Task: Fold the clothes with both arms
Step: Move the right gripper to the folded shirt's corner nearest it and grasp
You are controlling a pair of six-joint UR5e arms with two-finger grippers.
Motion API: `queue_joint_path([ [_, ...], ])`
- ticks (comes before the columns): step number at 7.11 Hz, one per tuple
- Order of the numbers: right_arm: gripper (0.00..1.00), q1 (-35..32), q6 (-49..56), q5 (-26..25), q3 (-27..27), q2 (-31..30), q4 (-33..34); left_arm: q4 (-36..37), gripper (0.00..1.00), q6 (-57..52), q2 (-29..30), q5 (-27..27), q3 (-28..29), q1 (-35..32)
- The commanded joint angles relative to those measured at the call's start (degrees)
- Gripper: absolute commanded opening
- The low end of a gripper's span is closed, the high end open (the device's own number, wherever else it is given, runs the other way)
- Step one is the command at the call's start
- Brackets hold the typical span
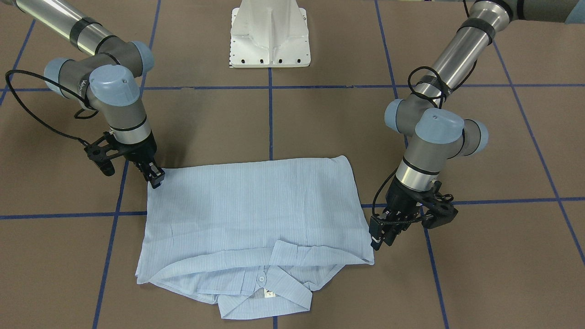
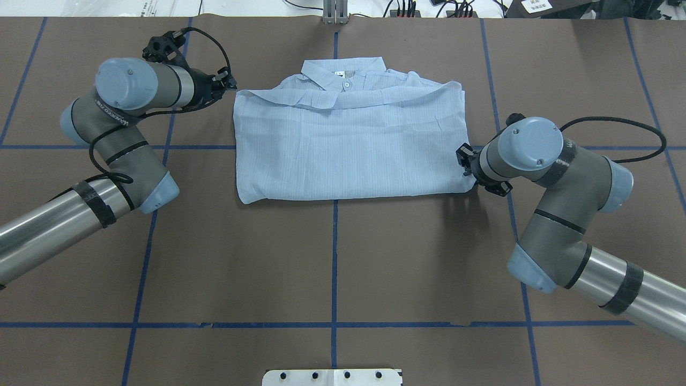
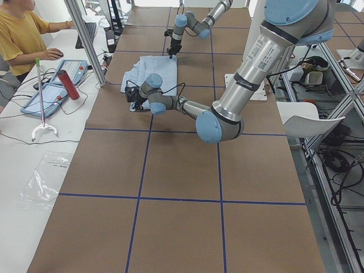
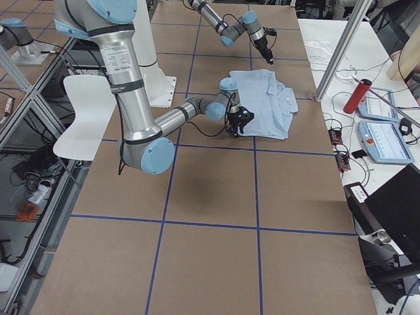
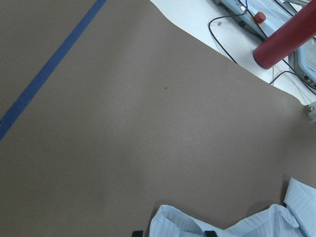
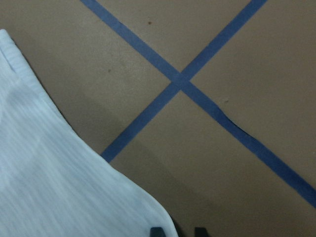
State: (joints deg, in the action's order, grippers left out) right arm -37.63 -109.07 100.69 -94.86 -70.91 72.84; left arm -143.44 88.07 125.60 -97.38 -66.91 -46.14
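Visibly parted, left fingers [image 5: 210,233] straddle a shirt [image 1: 251,205] corner; right fingers [image 6: 157,231], also parted, sit at its edge.

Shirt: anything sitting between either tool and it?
Nothing visible. The left tool is right beside the shirt at its collar-end corner. The right tool is at the opposite corner, on the robot's side. Only bare brown table surrounds both.

One shirt [image 2: 348,145] lies between two hands, left hand [image 1: 380,237] and right hand [image 1: 156,179]. Two arms: left arm [image 2: 128,161], right arm [image 2: 563,198]. One white base [image 1: 269,36] behind the hands.
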Motion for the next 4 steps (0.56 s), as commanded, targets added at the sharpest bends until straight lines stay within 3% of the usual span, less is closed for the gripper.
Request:
queue_joint_path([
  [1,0.00,0.01,0.09,1.35,-1.20,-0.19,0.02,0.00,0.51,0.00,0.00,0.00,0.02,0.00],
  [3,0.00,-0.25,0.09,3.18,-4.87,-1.84,0.19,0.00,0.51,0.17,0.00,-0.09,-0.76,0.00],
  [4,0.00,-0.17,0.09,3.28,-10.12,-6.38,0.28,0.43,0.51,0.61,-0.96,-1.22,-3.81,0.09],
])
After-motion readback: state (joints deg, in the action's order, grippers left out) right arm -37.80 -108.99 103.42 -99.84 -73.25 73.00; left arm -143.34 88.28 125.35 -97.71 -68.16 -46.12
